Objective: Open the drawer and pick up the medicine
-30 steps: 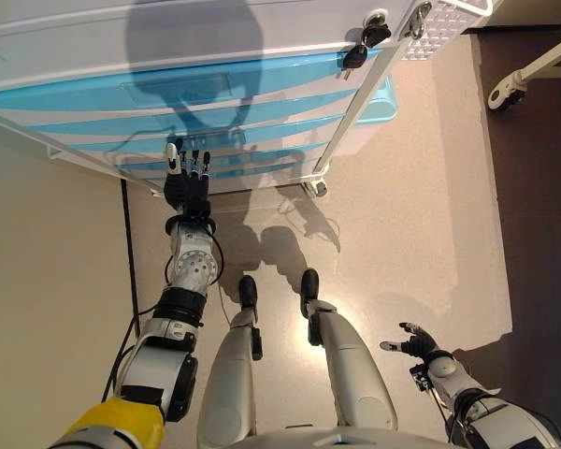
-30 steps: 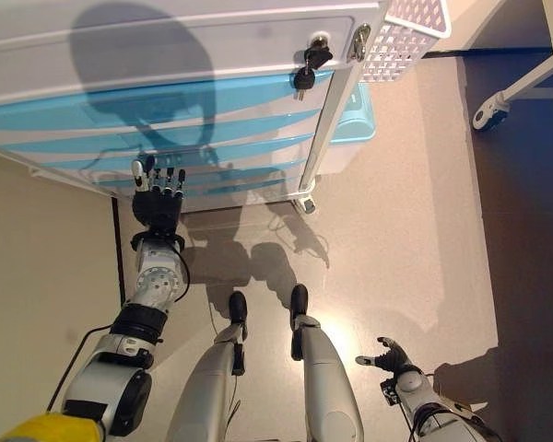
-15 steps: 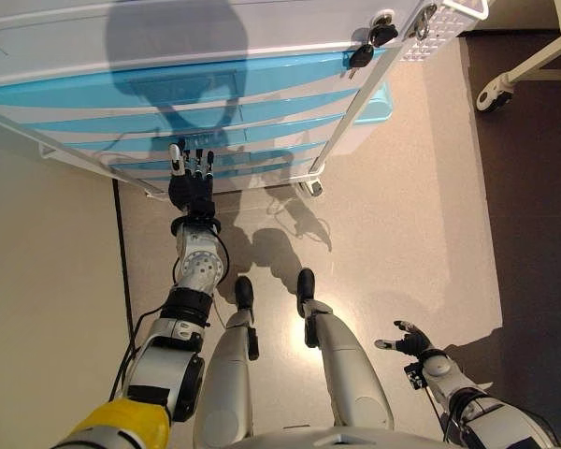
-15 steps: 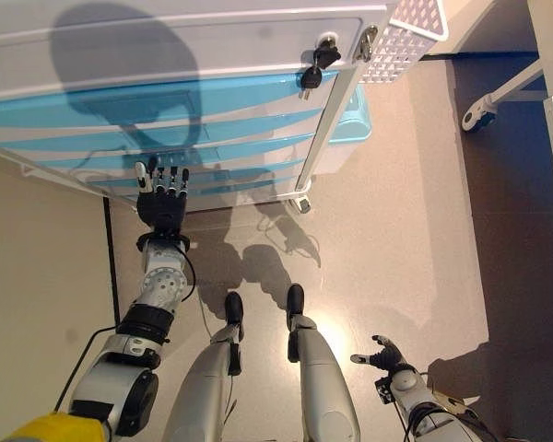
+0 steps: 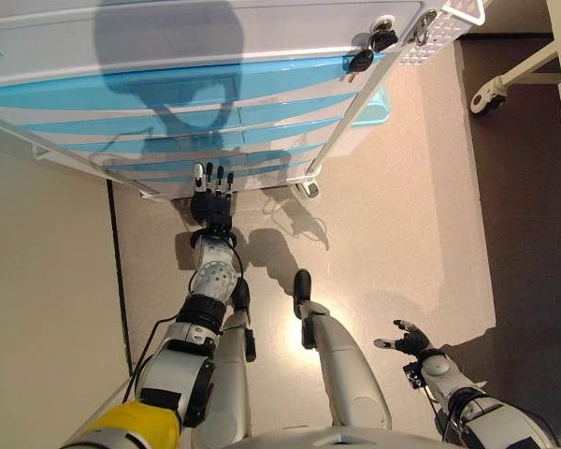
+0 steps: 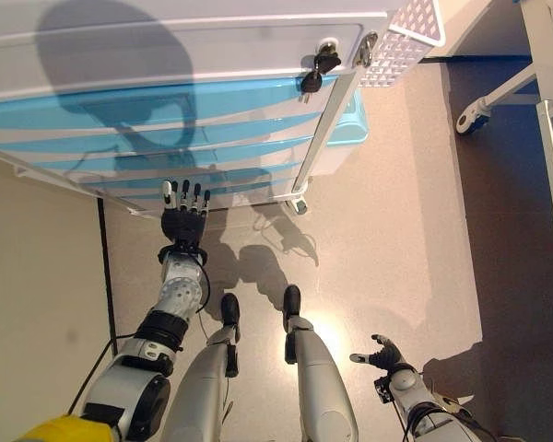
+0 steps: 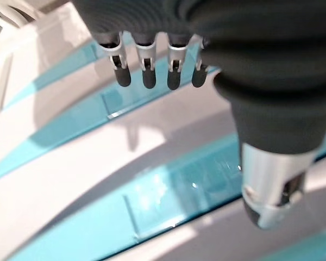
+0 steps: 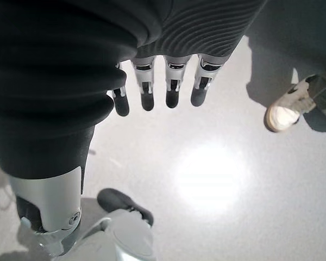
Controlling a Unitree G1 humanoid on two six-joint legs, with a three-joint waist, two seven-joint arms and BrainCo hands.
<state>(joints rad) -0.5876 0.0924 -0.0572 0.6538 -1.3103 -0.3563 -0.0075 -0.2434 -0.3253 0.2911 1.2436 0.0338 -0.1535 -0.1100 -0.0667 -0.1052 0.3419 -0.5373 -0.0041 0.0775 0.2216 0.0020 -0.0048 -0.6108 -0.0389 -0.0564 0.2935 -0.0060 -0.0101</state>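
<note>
A white cart of translucent blue drawers [image 5: 196, 103] stands in front of me, all drawers shut. Keys [image 5: 365, 54] hang from a lock at its top right. My left hand [image 5: 212, 195] is open, fingers straight, raised in front of the lowest drawers [image 7: 168, 185] and close to their fronts without touching. My right hand [image 5: 407, 339] is open and empty, low at my right side over the floor; its wrist view shows its fingers [image 8: 146, 98] relaxed. No medicine is in view.
A white perforated basket [image 6: 405, 28] hangs on the cart's right side. A light blue bin [image 6: 348, 124] sits behind the cart. A white wheeled frame [image 5: 505, 79] stands at the right. A beige wall [image 5: 37, 309] is at the left. A person's shoe [image 8: 285, 111] is on the floor.
My left hand has moved to the right along the drawer fronts and a little lower. The camera has shifted slightly. The right hand has hardly moved.
</note>
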